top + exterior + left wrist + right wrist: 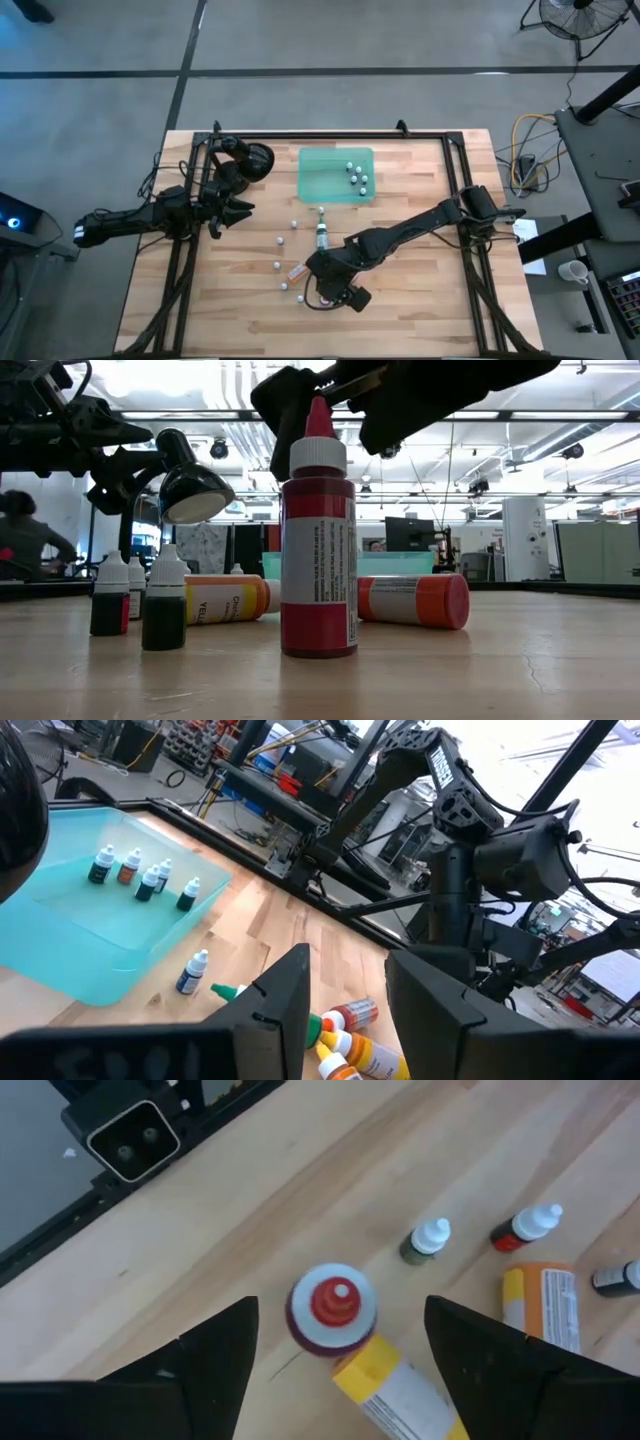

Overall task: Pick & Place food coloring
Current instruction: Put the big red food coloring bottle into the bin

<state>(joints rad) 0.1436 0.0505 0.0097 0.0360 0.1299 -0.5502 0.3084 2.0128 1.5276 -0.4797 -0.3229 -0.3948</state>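
Note:
A red food coloring bottle (318, 540) with a white cap stands upright on the table near its near edge. My right gripper (322, 290) hangs open above it. In the right wrist view its fingers (215, 1355) stand on either side of the bottle's cap (333, 1308) without touching. Orange-yellow bottles (415, 600) lie on their sides close by, and a green bottle (322, 232) lies toward the tray. Small dark bottles (163, 600) with white caps stand scattered around. My left gripper (238, 212) waits open at the table's left.
A translucent green tray (320, 185) sits at the far middle of the table with several small bottles (357, 176) standing in its right part. A black lamp (250, 160) stands by the left arm. Black frame rails run along the left, right and far edges.

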